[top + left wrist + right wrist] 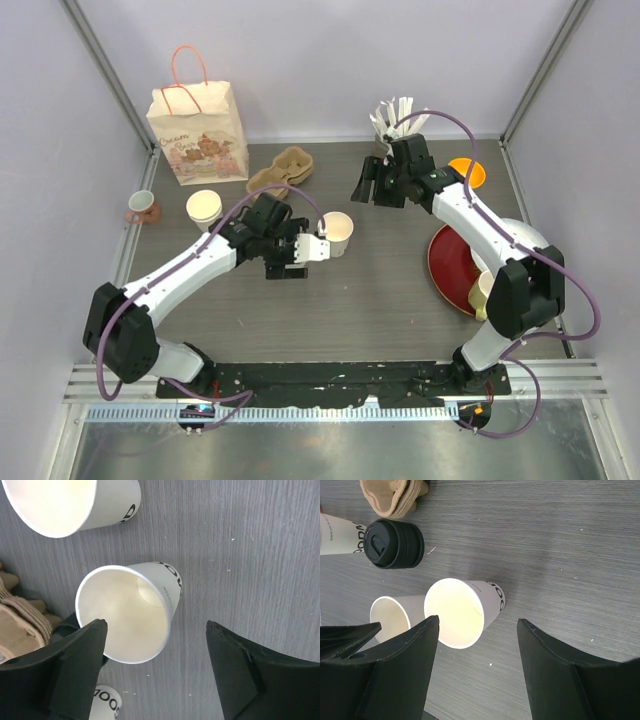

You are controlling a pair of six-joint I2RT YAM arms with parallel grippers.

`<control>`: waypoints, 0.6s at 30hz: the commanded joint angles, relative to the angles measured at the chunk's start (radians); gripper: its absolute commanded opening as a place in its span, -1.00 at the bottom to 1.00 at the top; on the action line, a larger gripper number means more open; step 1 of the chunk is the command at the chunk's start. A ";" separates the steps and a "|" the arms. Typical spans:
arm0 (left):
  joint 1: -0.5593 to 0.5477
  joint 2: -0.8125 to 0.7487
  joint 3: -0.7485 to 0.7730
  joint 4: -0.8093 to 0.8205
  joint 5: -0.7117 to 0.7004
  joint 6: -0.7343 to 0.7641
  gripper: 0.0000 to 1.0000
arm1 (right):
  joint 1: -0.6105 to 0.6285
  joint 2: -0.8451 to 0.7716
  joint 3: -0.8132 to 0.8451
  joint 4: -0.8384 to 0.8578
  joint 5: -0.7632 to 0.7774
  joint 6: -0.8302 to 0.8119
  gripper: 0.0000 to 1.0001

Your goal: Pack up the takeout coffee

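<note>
The takeout coffee [337,232], an open-topped cream paper cup, stands upright near the middle of the grey table [400,300]. The left gripper [303,250] sits just beside it, jaws spread wide. Seen from the left wrist, the cup lies between the two black fingers [75,670], close against one, with bare table showing before the other. The right gripper [368,185], also spread wide and holding nothing, is further back, apart from the cup

White cup [340,535] — "OOD"; cut off.
</note>
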 commanded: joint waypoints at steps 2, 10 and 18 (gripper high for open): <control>0.001 -0.028 0.176 -0.078 0.030 -0.107 0.87 | 0.003 -0.067 0.009 0.041 -0.019 0.000 0.38; 0.223 0.081 0.556 -0.244 0.221 -0.584 0.92 | 0.003 -0.076 -0.003 0.061 -0.045 0.003 0.38; 0.368 0.331 0.685 -0.385 0.002 -0.617 0.10 | 0.005 -0.032 0.022 0.042 -0.074 0.011 0.37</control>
